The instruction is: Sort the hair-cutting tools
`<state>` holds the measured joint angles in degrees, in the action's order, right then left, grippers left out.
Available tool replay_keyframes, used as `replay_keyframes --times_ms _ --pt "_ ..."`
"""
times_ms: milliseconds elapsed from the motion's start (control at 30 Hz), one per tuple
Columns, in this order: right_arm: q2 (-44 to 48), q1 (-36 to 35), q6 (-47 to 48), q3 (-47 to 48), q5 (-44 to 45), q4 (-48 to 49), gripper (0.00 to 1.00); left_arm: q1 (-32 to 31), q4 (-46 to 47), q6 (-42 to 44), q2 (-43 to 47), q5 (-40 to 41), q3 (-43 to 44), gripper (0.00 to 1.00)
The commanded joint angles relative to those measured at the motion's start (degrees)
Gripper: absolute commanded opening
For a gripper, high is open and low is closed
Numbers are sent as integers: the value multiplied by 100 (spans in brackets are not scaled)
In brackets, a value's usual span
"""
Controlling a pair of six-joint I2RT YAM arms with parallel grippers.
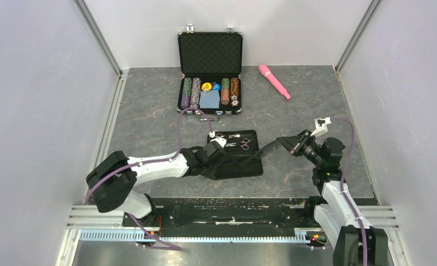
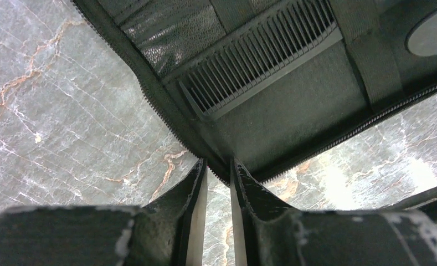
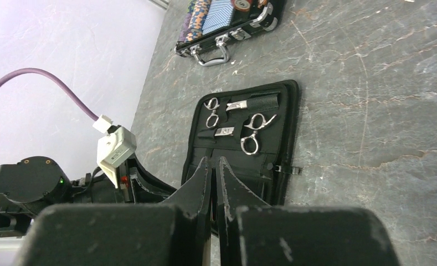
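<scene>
Left gripper (image 2: 219, 167): I see its fingers drawn close with only a narrow slot between them, and the surface (image 1: 149, 111) shows through that slot. The zip edge of the open black pouch (image 1: 248, 165) sits right at the fingertips. I cannot tell whether that edge is pinched or merely touched.

Right gripper (image 3: 213, 166): its fingers are almost together. From above, a long narrow black comb (image 1: 268, 149) runs from its tips toward the pouch's right edge, raised at the gripper end. I read this comb as clamped between the fingers, though the wrist view does not show the contact itself.

Pouch contents: a second comb (image 2: 260, 55) lies inside the near half of the pouch, tucked under a fabric strap with its teeth facing the fold. In the far half I count two pairs of silver scissors. One pair (image 3: 210, 111) is toward the left arm's side and the other pair (image 3: 255, 133) is beside it, both lying flat with ring handles showing.

Surroundings: the pouch lies spread flat near the middle of the surface, between the two arms. An open chip case (image 1: 209, 72) stands behind it against the back wall. A pink wand (image 1: 274, 81) lies to the right of the case, well apart from the pouch.
</scene>
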<state>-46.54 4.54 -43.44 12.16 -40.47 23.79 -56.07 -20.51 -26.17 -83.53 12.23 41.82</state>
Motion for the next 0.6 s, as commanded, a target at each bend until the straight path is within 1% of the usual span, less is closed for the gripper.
replay_keyframes --times_ms 0,233,567 --pt "63 56 220 6 181 -160 0 131 -177 -348 -398 -98 280 26" --pt "91 56 405 -132 352 -296 0 324 -278 -503 -534 33 294 21" --pt "138 56 275 -504 270 -54 0 403 -181 -542 -493 -11 243 18"
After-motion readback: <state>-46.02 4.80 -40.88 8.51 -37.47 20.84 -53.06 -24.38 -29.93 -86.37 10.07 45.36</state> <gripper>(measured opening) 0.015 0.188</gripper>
